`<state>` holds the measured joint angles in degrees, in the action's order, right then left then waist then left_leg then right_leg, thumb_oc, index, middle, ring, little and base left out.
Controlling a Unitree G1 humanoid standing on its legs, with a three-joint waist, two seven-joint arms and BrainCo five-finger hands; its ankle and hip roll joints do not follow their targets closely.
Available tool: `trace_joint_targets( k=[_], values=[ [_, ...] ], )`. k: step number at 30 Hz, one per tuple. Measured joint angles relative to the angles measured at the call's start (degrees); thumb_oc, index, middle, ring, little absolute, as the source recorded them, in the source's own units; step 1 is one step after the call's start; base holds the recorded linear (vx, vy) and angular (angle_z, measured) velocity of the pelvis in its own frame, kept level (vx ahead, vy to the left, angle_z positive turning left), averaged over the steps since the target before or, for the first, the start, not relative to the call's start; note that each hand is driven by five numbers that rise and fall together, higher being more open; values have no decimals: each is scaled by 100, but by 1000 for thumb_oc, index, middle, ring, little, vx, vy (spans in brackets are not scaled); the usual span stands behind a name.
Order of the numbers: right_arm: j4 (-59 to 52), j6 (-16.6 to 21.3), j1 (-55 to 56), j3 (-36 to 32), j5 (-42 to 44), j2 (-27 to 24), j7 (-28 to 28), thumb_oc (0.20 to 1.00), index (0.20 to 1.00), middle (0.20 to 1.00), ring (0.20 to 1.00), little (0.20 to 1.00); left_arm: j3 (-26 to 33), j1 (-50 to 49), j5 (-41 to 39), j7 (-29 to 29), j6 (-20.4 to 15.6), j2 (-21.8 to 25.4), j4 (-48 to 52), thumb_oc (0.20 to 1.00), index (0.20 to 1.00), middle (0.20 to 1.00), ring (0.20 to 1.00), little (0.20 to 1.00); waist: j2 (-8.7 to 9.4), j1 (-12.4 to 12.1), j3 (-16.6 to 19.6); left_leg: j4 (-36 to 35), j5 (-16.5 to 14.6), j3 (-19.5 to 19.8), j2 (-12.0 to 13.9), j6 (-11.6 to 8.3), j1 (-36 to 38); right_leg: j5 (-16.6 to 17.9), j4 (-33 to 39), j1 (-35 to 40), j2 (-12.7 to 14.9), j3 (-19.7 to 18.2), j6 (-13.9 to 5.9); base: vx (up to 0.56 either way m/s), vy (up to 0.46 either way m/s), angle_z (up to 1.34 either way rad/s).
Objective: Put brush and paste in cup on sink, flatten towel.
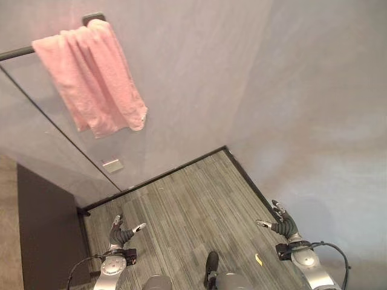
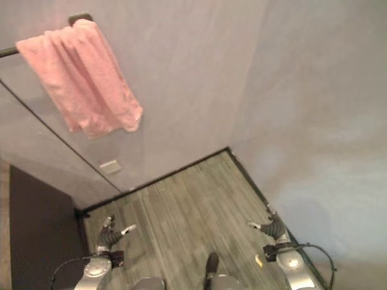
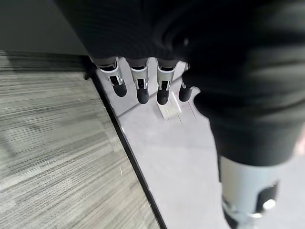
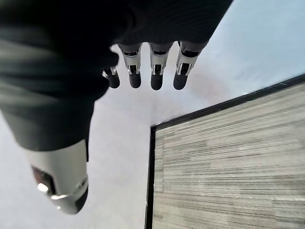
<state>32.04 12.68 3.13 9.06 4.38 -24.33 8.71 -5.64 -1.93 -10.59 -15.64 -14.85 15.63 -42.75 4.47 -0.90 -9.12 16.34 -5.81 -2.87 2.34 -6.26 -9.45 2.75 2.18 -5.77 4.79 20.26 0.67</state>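
Hanging bunched on the rail (image 1: 18, 52) at 10 o'clock, the towel (image 1: 91, 78) isn't flattened yet, w/ left robot hand (image 1: 123, 233) & right robot hand (image 1: 281, 224) both low, fingers relaxed, holding nothing, so I'd judge the task barely begun.

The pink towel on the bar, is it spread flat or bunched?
Bunched: the pink towel hangs gathered in folds at one end of the bar, its lower edge slanted.
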Motion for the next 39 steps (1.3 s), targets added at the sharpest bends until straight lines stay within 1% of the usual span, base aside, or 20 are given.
trace_joint_targets(
  k=[2,4,6,9,12,16,17,18,19,21,22,25,28,29,31,32,33,34,35,39],
  values=[
    [6,-3,-108,0,55,92,51,1000,1000,1000,1000,1000,26,54,37,-4,10,11,-10,1000,1000,1000,1000,1000,47,25,-34,-514,92,-635,53,96,-210,4,221,118,6,257,10,383,106,79],
    [-1,2,-125,31,76,187,131,1000,1000,1000,1000,1000,19,232,54,-21,10,3,-140,1000,1000,1000,1000,1000,44,24,-60,-916,384,-1517,450,16,-362,-15,315,261,-16,518,-3,323,104,63],
    [-4,1,-181,66,78,169,133,1000,1000,1000,1000,1000,13,311,60,-53,14,-2,-161,1000,1000,1000,1000,1000,-122,79,-151,-1204,691,-2078,837,-5,-366,-104,314,503,-106,734,-113,315,111,42],
    [18,-15,-84,87,39,188,138,1000,1000,1000,1000,1000,-15,301,156,-87,16,-10,-164,1000,1000,1000,1000,1000,-268,112,-107,-1265,963,-2091,961,59,-156,-331,146,801,-40,745,-443,362,176,5],
    [5,-26,94,109,41,264,125,1000,1000,1000,1000,1000,-14,297,186,-89,30,22,-156,1000,1000,1000,1000,1000,-104,179,-54,-1263,809,-2159,510,616,161,-704,-963,670,652,631,-709,276,293,8],
    [-24,-49,232,119,41,393,119,1000,1000,1000,1000,1000,-39,381,230,-88,39,119,-104,1000,1000,1000,1000,1000,-24,198,5,-1291,522,-2135,29,935,446,-771,-2869,38,1380,82,-756,213,218,28],
    [-30,-53,288,121,44,414,115,1000,1000,1000,1000,1000,-103,418,231,-92,42,173,-101,1000,1000,1000,1000,1000,-30,216,0,-1350,475,-1995,-62,1011,543,-678,-3383,-184,1411,-274,-735,200,129,59],
    [-37,-61,191,136,47,473,113,1000,1000,1000,1000,1000,-149,465,237,-94,52,283,-108,1000,1000,1000,1000,1000,-103,274,-39,-1420,496,-1855,-17,1024,605,-826,-3759,-392,1074,-1114,-886,305,166,62],
    [-121,-55,239,152,46,469,99,1000,1000,1000,1000,1000,-211,482,275,-92,42,360,-81,1000,1000,1000,1000,1000,-134,320,-48,-1552,459,-1763,-33,1092,727,-977,-3910,-579,855,-1294,-898,323,163,47],
    [-201,-34,102,157,52,529,110,1000,1000,1000,1000,1000,-223,304,343,-92,59,510,-88,1000,1000,1000,1000,1000,-144,345,-59,-1730,457,-1840,-62,1084,1022,-1045,-3513,-759,820,-978,-904,307,-3,10],
    [-248,-7,97,164,55,511,114,1000,1000,1000,1000,1000,-253,289,436,-90,57,506,-67,1000,1000,1000,1000,1000,-231,358,-46,-1774,250,-1631,-37,1100,1057,-1060,-3193,-959,665,-969,-893,346,-34,12],
    [-263,-12,129,165,89,518,113,1000,1000,1000,1000,1000,-331,403,506,-77,56,486,-68,1000,1000,1000,1000,1000,-207,581,-65,-1867,271,-1296,-34,1006,1109,-648,-1559,-1038,390,-1353,-998,362,-112,67],
    [-270,-7,156,135,161,525,132,1000,1000,1000,1000,1000,-529,529,734,-20,48,424,-122,1000,1000,1000,1000,1000,-161,779,-64,-1894,138,-849,-27,804,1332,289,121,-1067,726,-1361,-1085,425,-134,71],
    [-266,-7,185,132,161,531,133,1000,1000,1000,1000,1000,-559,522,788,-22,48,434,-122,1000,1000,1000,1000,1000,-132,792,-55,-1911,112,-774,-10,661,1474,465,265,-998,774,-1415,-1148,309,-146,79],
    [-280,-1,395,119,163,562,139,1000,1000,1000,1000,1000,-612,485,937,-8,41,499,-97,1000,1000,1000,1000,1000,55,802,44,-1936,-11,-525,-24,379,1753,412,-42,-798,855,-1502,-1131,285,-142,74],
    [-189,-9,462,83,170,473,146,1000,1000,1000,1000,1000,-630,441,939,-19,40,364,-93,1000,1000,1000,1000,1000,-73,785,79,-1835,-143,-407,243,187,1850,864,-368,-803,653,-1471,-953,407,-187,55],
    [-219,-15,430,30,187,398,141,1000,1000,1000,1000,1000,-634,366,937,2,38,260,-90,1000,1000,1000,1000,1000,-328,773,107,-1721,-216,-399,527,197,1841,677,-458,-736,387,-1430,-909,500,-255,30],
    [-248,0,400,-44,223,371,140,1000,1000,1000,1000,1000,-631,341,933,8,42,207,-87,1000,1000,1000,1000,1000,-429,777,115,-1600,-149,-430,643,157,1826,647,-454,-658,234,-1307,-799,299,-225,8],
    [-248,1,323,-157,292,356,134,1000,1000,1000,1000,1000,-632,346,930,16,41,175,-86,1000,1000,1000,1000,1000,-433,777,111,-1332,-90,-441,748,94,1773,607,-440,-591,183,-1258,-691,275,-276,21],
    [-337,33,124,-387,614,177,115,1000,1000,1000,1000,1000,-595,419,913,82,39,208,10,1000,1000,1000,1000,1000,-115,698,-34,943,380,-74,892,-541,782,426,-281,-154,150,-1086,-404,150,-174,7]
  ],
)
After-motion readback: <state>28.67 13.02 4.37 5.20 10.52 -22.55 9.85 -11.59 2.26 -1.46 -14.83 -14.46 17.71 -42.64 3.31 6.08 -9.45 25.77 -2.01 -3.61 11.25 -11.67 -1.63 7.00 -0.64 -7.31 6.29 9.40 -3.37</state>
